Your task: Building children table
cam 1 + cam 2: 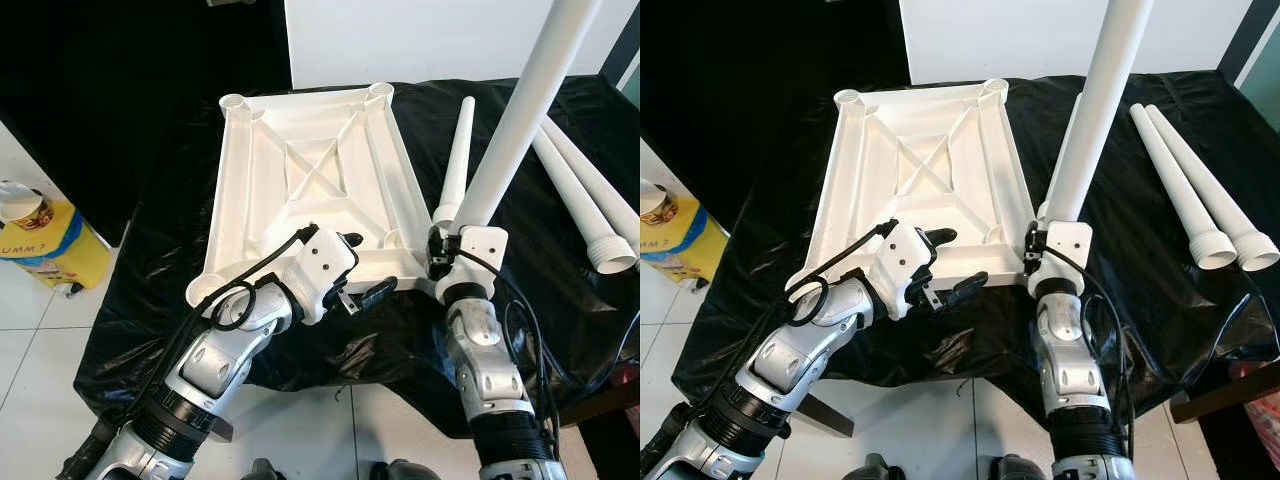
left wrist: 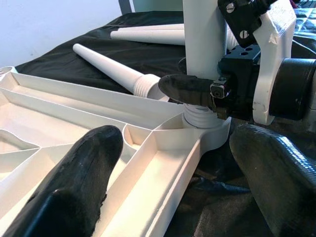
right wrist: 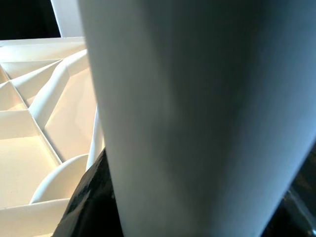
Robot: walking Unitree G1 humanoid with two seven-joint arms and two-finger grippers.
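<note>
Tall white plastic table leg (image 1: 520, 110) cut off at 12 o'clock edge. Its threaded foot is partly hidden behind right gripper (image 1: 437, 250). Yellow printed box (image 1: 40, 240), 9 o'clock: label cropped, unreadable.

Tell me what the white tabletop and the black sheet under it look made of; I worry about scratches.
The white upside-down ribbed tabletop looks like moulded plastic, matt to slightly satin: thin ribs, cast corner sockets, uniform colour. The black crinkled sheet looks like thin plastic film, glossy: sharp wrinkles with bright highlights. It seems too thin to cushion much.
</note>
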